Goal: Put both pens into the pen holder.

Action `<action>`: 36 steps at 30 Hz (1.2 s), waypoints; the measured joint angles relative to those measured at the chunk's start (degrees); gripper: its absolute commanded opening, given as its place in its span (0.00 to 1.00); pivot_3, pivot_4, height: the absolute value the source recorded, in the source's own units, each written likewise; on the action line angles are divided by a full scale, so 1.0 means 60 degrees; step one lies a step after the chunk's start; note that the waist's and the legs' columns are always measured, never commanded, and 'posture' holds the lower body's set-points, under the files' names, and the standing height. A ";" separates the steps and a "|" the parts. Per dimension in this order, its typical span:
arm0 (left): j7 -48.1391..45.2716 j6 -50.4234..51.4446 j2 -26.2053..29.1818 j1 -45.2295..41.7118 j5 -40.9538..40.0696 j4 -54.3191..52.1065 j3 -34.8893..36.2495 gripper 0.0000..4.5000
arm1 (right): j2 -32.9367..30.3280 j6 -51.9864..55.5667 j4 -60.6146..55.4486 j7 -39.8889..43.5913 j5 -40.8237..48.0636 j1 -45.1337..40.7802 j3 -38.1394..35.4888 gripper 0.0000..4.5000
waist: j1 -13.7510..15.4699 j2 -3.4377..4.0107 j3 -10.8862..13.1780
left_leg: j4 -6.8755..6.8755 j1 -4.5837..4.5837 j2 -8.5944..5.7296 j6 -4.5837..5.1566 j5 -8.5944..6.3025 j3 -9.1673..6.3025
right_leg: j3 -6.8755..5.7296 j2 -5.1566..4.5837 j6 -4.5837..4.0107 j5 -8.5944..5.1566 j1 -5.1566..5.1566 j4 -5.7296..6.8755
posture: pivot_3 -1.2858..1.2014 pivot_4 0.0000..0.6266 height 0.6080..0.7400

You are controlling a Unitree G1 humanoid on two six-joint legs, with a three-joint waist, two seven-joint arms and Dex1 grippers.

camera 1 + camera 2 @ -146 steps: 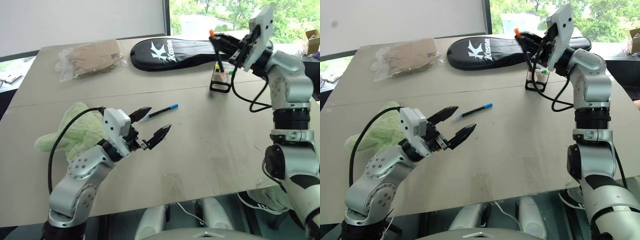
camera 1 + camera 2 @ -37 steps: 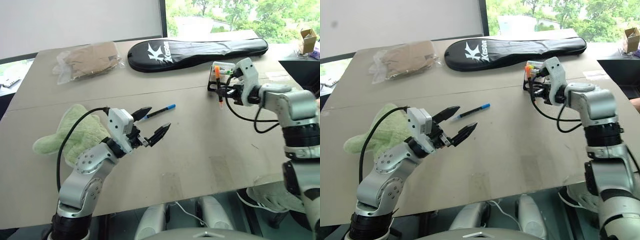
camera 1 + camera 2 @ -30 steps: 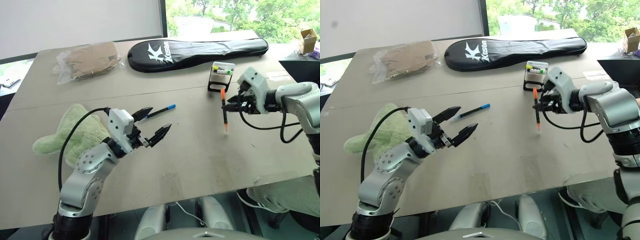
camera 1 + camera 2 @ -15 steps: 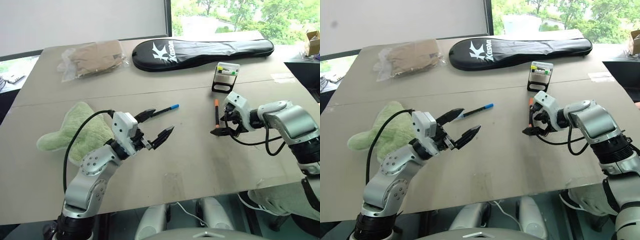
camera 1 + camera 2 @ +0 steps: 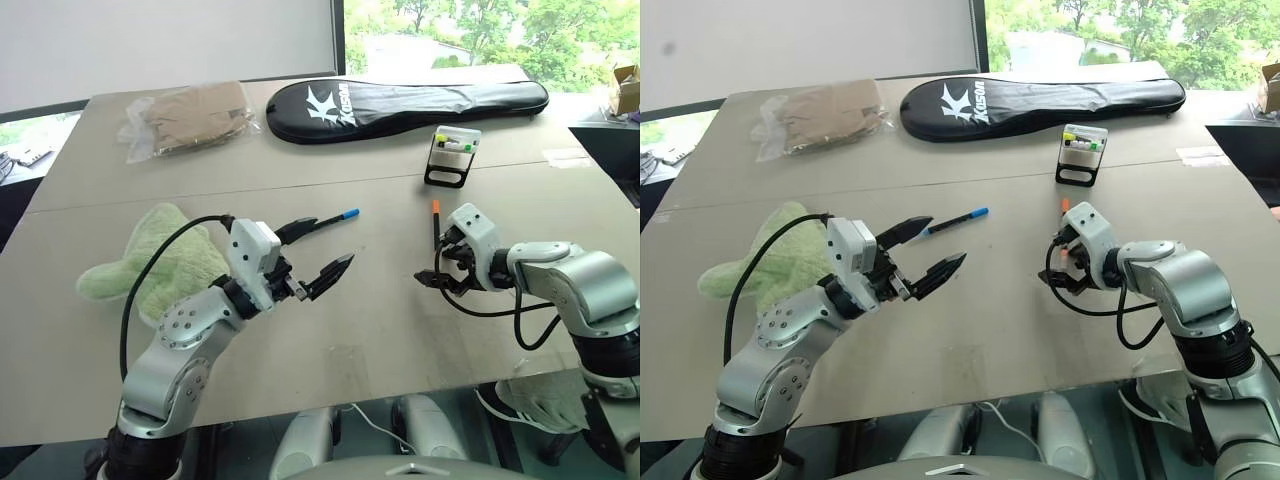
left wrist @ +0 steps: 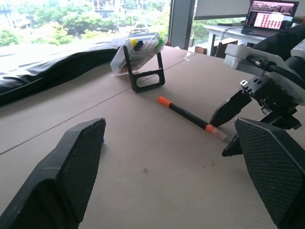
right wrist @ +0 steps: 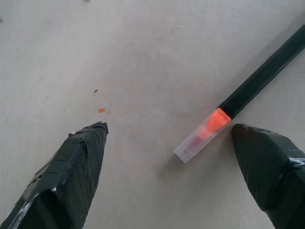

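Between the wide-open right gripper's (image 7: 167,157) fingers, orange-ended pen (image 7: 257,78) flat on table (image 7: 143,47), ungrasped.

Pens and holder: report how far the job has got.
Done: nothing. The small clear rack on a black frame contains neither pen. In hand: nothing; the open right claw straddles the orange-ended black pen, flat on the table. Left: both pens, including the blue-capped one.

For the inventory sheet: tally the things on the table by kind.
Pens: 2, orange-ended and blue-capped
Pen holder: 1
Racket bag: 1
Green plush: 1
Clear bag of tan stuff: 1
Total: 6
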 measured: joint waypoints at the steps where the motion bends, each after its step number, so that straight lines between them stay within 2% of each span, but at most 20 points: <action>1: -0.0006 0.0010 0.0005 0.0001 -0.0021 0.0000 0.0020 1.00 | 0.0062 -0.0004 -0.0012 -0.0117 -0.0023 0.0050 -0.0064 0.70 | 0.0006 0.0000 -0.0002 | 0.0002 0.0000 -0.0003 0.0000 0.0000 -0.0001 | -0.0001 -0.0002 0.0000 0.0000 0.0001 0.0000 | 0.52 0.24 1.00; 4: -0.0093 0.0025 0.0093 0.0038 -0.0038 0.0001 0.0038 1.00 | 0.0483 -0.0263 -0.0202 -0.0937 -0.0272 0.0528 -0.0389 0.34 | 0.0033 -0.0010 -0.0018 | 0.0001 0.0000 -0.0005 -0.0001 0.0000 -0.0014 | -0.0011 -0.0003 0.0001 0.0000 0.0002 -0.0001 | 0.52 0.24 1.00; 5: -0.0097 0.0025 0.0094 0.0038 -0.0038 0.0001 0.0037 1.00 | 0.0519 -0.0297 -0.0223 -0.1023 -0.0299 0.0578 -0.0419 0.31 | 0.0034 -0.0009 -0.0019 | 0.0001 0.0000 -0.0005 0.0000 0.0000 -0.0014 | -0.0011 -0.0003 0.0001 0.0000 0.0003 -0.0001 | 0.52 0.24 1.00; 6: -0.0112 0.0024 0.0094 0.0038 -0.0042 0.0001 0.0037 1.00 | 0.0545 -0.0377 -0.0263 -0.1135 -0.0353 0.0668 -0.0441 0.19 | 0.0037 -0.0007 -0.0025 | 0.0001 0.0001 -0.0006 0.0000 0.0000 -0.0015 | -0.0012 -0.0003 0.0001 0.0000 0.0004 -0.0001 | 0.52 0.24 1.00; 9: -0.0208 0.0023 0.0115 0.0034 -0.0048 0.0018 0.0040 1.00 | 0.0610 -0.0721 -0.0506 -0.1457 -0.0436 0.1059 -0.0463 0.01 | 0.0051 -0.0007 -0.0036 | 0.0001 0.0017 -0.0007 0.0000 0.0000 -0.0023 | -0.0020 -0.0003 0.0001 0.0000 0.0024 -0.0007 | 0.52 0.24 1.00; 14: -0.0210 0.0057 0.0115 -0.0164 -0.0049 0.0065 0.0036 1.00 | 0.0822 -0.0720 -0.0679 -0.1589 -0.0187 0.1396 -0.0984 0.00 | 0.0134 -0.0006 -0.0039 | -0.0008 0.0082 -0.0011 0.0001 -0.0001 -0.0032 | -0.0028 -0.0004 0.0001 0.0000 0.0095 -0.0025 | 0.52 0.24 1.00; 15: -0.0218 0.0057 0.0114 -0.0164 -0.0049 0.0082 0.0035 1.00 | 0.1201 -0.0448 -0.0656 -0.1593 -0.0010 0.1379 -0.1406 0.00 | 0.0148 -0.0007 -0.0038 | -0.0020 0.0104 -0.0011 0.0001 -0.0001 -0.0031 | -0.0025 -0.0004 0.0001 -0.0001 0.0111 -0.0027 | 0.52 0.24 1.00; 16: -0.0236 0.0055 0.0109 -0.0165 -0.0044 0.0107 0.0030 1.00 | 0.1983 0.0352 -0.0600 -0.1607 0.0304 0.1145 -0.2407 0.00 | 0.0155 -0.0003 -0.0035 | -0.0031 0.0116 -0.0010 0.0001 -0.0001 -0.0025 | -0.0016 -0.0001 0.0000 -0.0001 0.0115 -0.0024 | 0.52 0.24 1.00; 17: -0.0248 0.0055 0.0104 -0.0172 -0.0044 0.0110 0.0010 1.00 | 0.2157 0.0558 -0.0601 -0.1607 0.0405 0.1038 -0.2635 0.00 | 0.0143 0.0005 -0.0031 | -0.0037 0.0121 -0.0009 0.0000 -0.0001 -0.0016 | -0.0005 0.0002 0.0000 -0.0001 0.0115 -0.0023 | 0.52 0.24 1.00; 19: -0.0287 0.0037 0.0080 -0.0168 -0.0040 0.0118 0.0002 1.00 | 0.2906 0.1749 -0.0592 -0.1573 0.0913 0.0223 -0.3980 0.00 | 0.0107 0.0019 -0.0025 | -0.0051 0.0138 -0.0005 0.0001 0.0000 0.0004 | 0.0000 0.0008 0.0000 -0.0001 0.0113 -0.0015 | 0.52 0.24 1.00; 23: -0.0323 -0.0032 0.0059 -0.0144 -0.0032 0.0157 0.0005 1.00 | 0.3240 0.2263 -0.0526 -0.1836 0.2324 -0.0605 -0.5435 0.00 | 0.0093 0.0020 -0.0026 | -0.0058 0.0135 -0.0006 0.0001 -0.0001 -0.0006 | -0.0001 0.0001 0.0000 -0.0001 0.0113 -0.0024 | 0.52 0.24 1.00; 27: -0.0392 -0.0129 -0.0024 -0.0126 -0.0031 0.0262 0.0004 1.00 | 0.3087 0.2263 0.0003 -0.2758 0.3951 -0.0765 -0.6097 0.00 | 0.0064 0.0020 -0.0026 | -0.0057 0.0135 -0.0009 0.0002 -0.0001 0.0003 | 0.0000 -0.0004 0.0000 -0.0001 0.0113 -0.0024 | 0.52 0.24 1.00; 30: -0.0446 -0.0205 -0.0095 -0.0095 -0.0017 0.0289 -0.0046 1.00 | 0.2749 0.2264 0.0404 -0.3647 0.5358 -0.0757 -0.6185 0.00 | -0.0013 0.0020 -0.0026 | -0.0058 0.0135 -0.0008 0.0002 -0.0001 0.0003 | 0.0003 -0.0003 0.0000 -0.0001 0.0115 -0.0023 | 0.52 0.24 1.00; 33: -0.0501 -0.0306 -0.0121 -0.0099 -0.0015 0.0370 -0.0067 1.00 | 0.3088 0.2266 0.1313 -0.5360 0.7219 -0.1130 -0.6992 0.00 | -0.0109 0.0025 -0.0024 | -0.0060 0.0143 0.0001 0.0002 0.0000 0.0029 | 0.0012 0.0006 0.0000 -0.0001 0.0114 -0.0015 | 0.52 0.24 1.00; 35: -0.0570 -0.0357 -0.0123 -0.0099 -0.0013 0.0519 -0.0059 1.00 | 0.2855 0.1808 0.1921 -0.7263 0.9457 -0.1260 -0.7257 0.00 | -0.0094 0.0032 -0.0025 | -0.0061 0.0141 0.0003 0.0003 0.0000 0.0028 | 0.0012 0.0005 0.0000 -0.0001 0.0112 -0.0017 | 0.52 0.24 1.00; 36: -0.0589 -0.0384 -0.0124 -0.0080 -0.0009 0.0564 -0.0054 1.00 | 0.2319 0.0980 0.2098 -0.8627 1.1344 -0.0964 -0.6805 0.00 | -0.0060 0.0034 -0.0023 | -0.0059 0.0128 0.0003 0.0006 -0.0001 0.0020 | 0.0010 -0.0001 0.0000 -0.0001 0.0112 -0.0027 | 0.52 0.24 1.00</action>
